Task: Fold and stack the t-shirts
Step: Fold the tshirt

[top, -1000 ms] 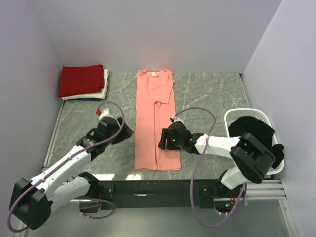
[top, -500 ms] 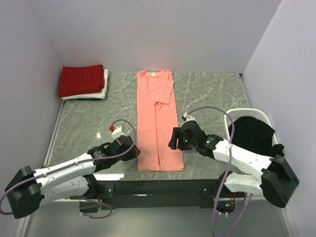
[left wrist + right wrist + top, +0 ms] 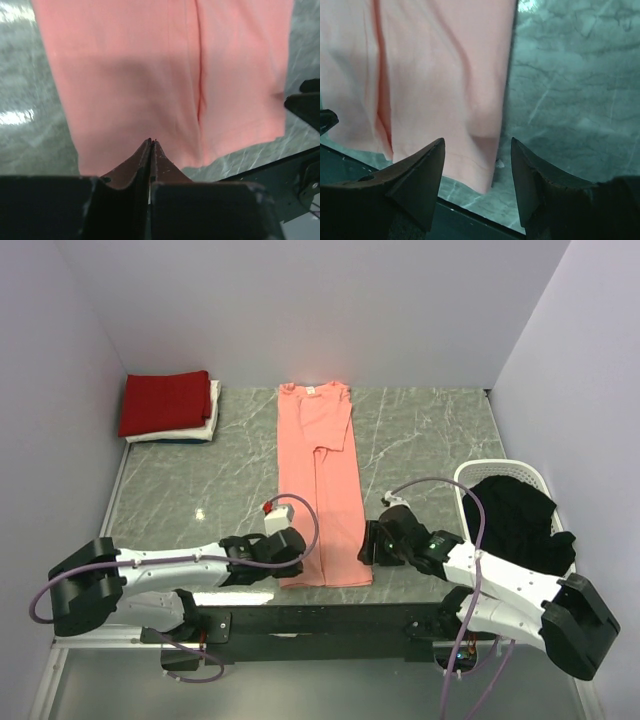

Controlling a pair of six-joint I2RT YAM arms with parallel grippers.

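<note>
At about 10 o'clock on the counter (image 3: 430,440), a folded deep red t-shirt (image 3: 165,400) is stacked on a folded white t-shirt (image 3: 208,420). The left fingers (image 3: 135,165) are seen pressed together at the hem of the salmon-pink t-shirt (image 3: 318,480); whether cloth is pinched between them cannot be told. This shirt is laid flat mid-counter as a narrow strip, its long axis running 12 to 6 o'clock, collar at 12, hem at 6. A small collar label (image 3: 311,390) is too small to be read. The right fingers (image 3: 420,170) are spread apart astride the shirt's right edge near the hem, nothing held. At 4 o'clock a black t-shirt (image 3: 515,515) is heaped in a white basket (image 3: 500,472). The counter is grey veined marble, enclosed by pale lavender walls (image 3: 330,310).
</note>
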